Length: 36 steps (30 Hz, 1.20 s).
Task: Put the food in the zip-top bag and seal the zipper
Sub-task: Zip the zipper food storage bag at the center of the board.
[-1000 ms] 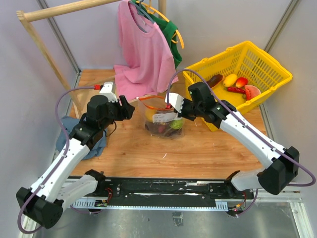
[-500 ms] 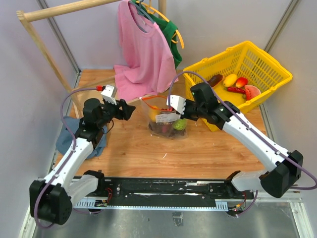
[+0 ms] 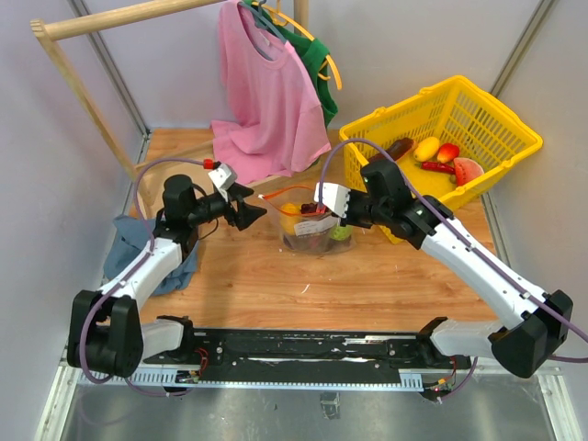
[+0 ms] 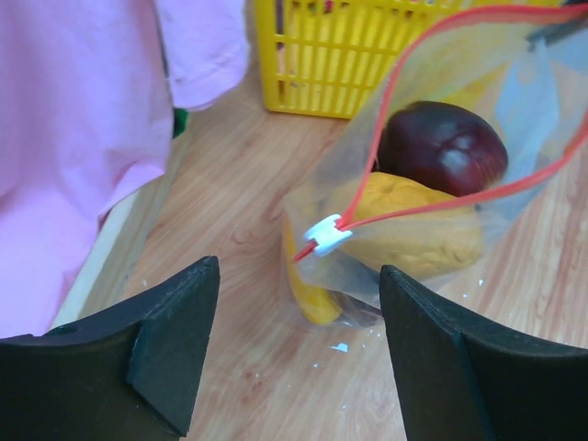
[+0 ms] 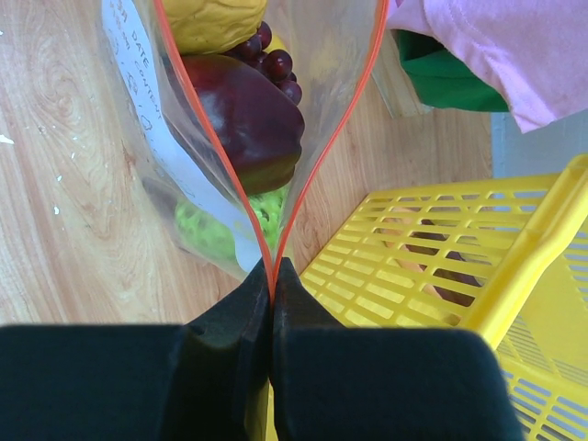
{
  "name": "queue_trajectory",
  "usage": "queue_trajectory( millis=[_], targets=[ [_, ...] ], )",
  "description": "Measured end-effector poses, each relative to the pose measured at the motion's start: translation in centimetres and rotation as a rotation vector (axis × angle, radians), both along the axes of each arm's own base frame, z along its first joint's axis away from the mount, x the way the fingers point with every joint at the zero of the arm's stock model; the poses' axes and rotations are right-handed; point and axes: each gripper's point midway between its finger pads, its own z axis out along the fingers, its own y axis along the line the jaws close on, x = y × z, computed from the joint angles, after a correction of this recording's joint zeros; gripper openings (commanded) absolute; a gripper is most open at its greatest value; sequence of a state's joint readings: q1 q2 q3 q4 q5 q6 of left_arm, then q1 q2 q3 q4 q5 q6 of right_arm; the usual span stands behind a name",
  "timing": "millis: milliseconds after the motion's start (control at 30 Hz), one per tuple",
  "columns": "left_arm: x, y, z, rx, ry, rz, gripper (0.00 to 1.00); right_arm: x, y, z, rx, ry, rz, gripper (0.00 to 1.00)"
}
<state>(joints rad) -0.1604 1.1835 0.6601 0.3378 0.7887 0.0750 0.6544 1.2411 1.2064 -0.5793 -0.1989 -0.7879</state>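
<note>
Bag point(image 3: 312, 241): clear plastic, resting on the table point(image 3: 257, 280) between the two grippers, mouth gaping.
Bag contents: a dark red fruit point(image 5: 243, 115), an orange-yellow piece point(image 4: 413, 230), purple grapes point(image 5: 277, 62) and a green piece point(image 5: 207, 230) low down.
Zipper point(image 4: 381, 119): two red-orange strips parted in a loop (so unsealed); they meet at the white tab point(image 4: 327, 233) at one end and between the right fingers at the other.
Basket point(image 3: 501, 115): yellow mesh, at the table's far right; it holds a watermelon slice point(image 3: 468, 170), a yellow piece point(image 3: 426, 147), a red one point(image 3: 447, 152) and a dark one point(image 3: 399, 148).
Left gripper point(image 4: 296, 276): jaws wide and empty, facing the tab but apart from it.
Right gripper point(image 5: 273, 268): clamped on the zipper's end, fingers pressed together.
Table: pale wood grain, with a blue cloth point(image 3: 124, 253) at its left edge under the left arm.
Room: a wooden rack point(image 3: 83, 23) at the back carries a pink shirt point(image 3: 266, 101) with a green shirt point(image 3: 319, 69) behind it; the walls are pale.
</note>
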Motion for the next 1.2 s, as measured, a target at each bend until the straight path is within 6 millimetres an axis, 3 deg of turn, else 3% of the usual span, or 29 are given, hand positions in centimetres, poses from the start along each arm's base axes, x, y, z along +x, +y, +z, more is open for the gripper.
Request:
queue_trajectory(
  millis=[467, 633, 767, 1100, 1167, 1200],
  targets=[
    [-1.2, -2.5, -2.2, -0.011, -0.029, -0.268, 0.6, -0.1, 0.0, -0.1, -0.002, -0.006, 0.008, 0.01],
    [-0.9, -2.9, -1.2, -0.045, -0.077, -0.298, 0.56, 0.0, 0.0, -0.1, -0.006, -0.01, 0.013, 0.01],
    [-0.8, -3.2, 0.1, -0.069, -0.126, -0.314, 0.45, 0.0, 0.0, -0.1, -0.008, -0.013, 0.016, 0.01],
    [-1.5, -3.2, 0.2, -0.065, -0.127, -0.334, 0.3, 0.0, -0.1, -0.1, -0.012, -0.016, 0.016, 0.01],
    [-1.9, -3.1, 0.5, -0.055, -0.137, -0.336, 0.23, 0.0, -0.1, -0.1, -0.011, -0.017, 0.016, 0.01],
    [-2.1, -3.0, 0.7, -0.049, -0.145, -0.336, 0.15, 0.0, -0.1, -0.1, -0.011, -0.017, 0.015, 0.01]
  ],
)
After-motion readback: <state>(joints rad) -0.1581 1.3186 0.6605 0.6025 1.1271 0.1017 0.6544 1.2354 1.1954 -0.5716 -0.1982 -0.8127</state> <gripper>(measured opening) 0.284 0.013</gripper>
